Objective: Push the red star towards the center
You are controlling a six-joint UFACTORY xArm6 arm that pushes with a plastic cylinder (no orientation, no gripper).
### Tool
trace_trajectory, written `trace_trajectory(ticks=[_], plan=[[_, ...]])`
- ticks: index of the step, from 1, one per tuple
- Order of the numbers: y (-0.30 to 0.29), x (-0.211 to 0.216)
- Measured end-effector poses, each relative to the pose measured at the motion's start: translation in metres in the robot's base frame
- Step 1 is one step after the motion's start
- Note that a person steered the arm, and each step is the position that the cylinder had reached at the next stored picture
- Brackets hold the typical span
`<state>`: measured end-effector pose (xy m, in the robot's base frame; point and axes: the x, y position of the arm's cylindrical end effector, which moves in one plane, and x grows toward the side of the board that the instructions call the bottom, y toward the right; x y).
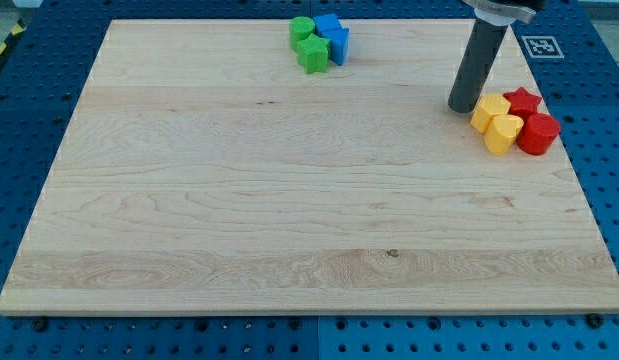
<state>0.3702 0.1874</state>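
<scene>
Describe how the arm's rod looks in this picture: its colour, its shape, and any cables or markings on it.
Only the rod shows: a straight, smooth, dark grey cylinder, ending in my tip. At the view's top it enters a wider dark collar, cut off by the frame. No cables, markings or hand are visible on it.

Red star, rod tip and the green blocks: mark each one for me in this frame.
red star (523, 100), camera view, on its top face.
my tip (461, 107), camera view, at the rod's very lower end, just left of the yellow blocks.
green blocks (311, 54), camera view, on the nearer green block's top.
</scene>
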Motion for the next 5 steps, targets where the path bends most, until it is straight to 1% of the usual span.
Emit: trace_trajectory(ticks=[1, 2, 3, 4, 5], plan=[[0.000, 0.000], [0.000, -0.018], [0.001, -0.064], [0.020, -0.079], [0.094, -0.080]])
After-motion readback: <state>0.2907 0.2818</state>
